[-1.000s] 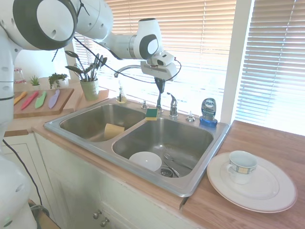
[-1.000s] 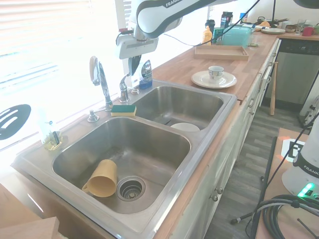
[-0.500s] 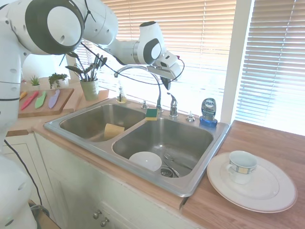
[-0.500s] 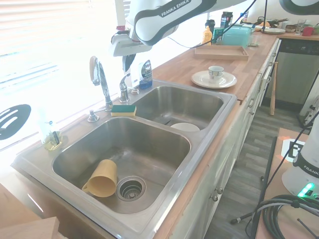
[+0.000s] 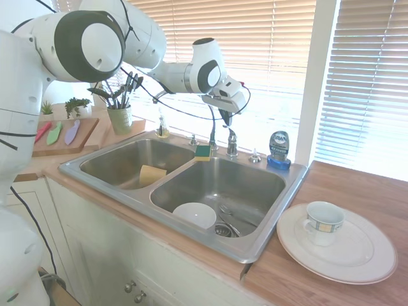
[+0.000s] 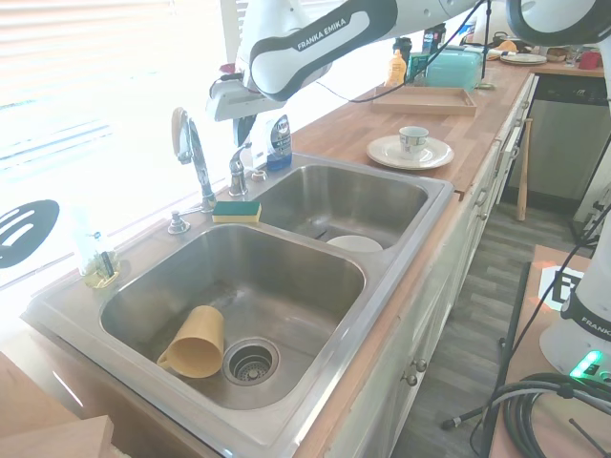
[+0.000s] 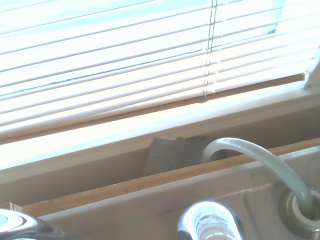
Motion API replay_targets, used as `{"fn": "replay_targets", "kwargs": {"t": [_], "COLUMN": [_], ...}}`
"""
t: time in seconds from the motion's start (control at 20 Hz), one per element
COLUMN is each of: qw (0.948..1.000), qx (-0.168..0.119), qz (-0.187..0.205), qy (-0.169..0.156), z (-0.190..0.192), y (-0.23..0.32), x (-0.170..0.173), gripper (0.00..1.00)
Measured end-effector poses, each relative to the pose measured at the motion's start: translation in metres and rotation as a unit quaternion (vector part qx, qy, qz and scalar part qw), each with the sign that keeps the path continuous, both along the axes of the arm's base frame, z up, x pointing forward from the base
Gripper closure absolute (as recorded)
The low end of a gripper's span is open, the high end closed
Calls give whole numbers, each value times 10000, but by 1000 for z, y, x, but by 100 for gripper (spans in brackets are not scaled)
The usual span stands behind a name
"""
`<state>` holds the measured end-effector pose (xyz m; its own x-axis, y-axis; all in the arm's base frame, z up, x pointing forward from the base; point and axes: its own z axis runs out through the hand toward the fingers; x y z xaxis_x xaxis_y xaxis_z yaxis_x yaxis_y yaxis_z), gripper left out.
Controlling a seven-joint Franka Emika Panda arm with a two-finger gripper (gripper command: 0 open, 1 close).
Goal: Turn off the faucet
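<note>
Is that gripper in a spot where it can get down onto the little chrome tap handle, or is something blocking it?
Probably yes. The gripper hangs just above the handle of the faucet, and nothing sits between them. The spout rises beside it and the soap bottle stands off to the side, so a short drop looks free.

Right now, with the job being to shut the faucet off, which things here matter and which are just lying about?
For the job:
faucet
its lever handle
tool

Lying about:
sponge
soap bottle
yellow cup
bowl
mug on plate
</note>
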<state>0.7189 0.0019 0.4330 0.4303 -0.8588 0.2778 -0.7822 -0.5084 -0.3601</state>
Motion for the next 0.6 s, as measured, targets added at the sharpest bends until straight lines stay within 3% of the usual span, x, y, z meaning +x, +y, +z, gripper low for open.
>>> {"fn": "replay_targets", "kwargs": {"t": [0.3,0.6], "qw": [9989,9984], "qx": [39,64], "qz": [-43,-48], "qy": [466,558], "z": [-7,-5], "y": [1,2], "x": [-6,-9], "gripper": [100,100]}}
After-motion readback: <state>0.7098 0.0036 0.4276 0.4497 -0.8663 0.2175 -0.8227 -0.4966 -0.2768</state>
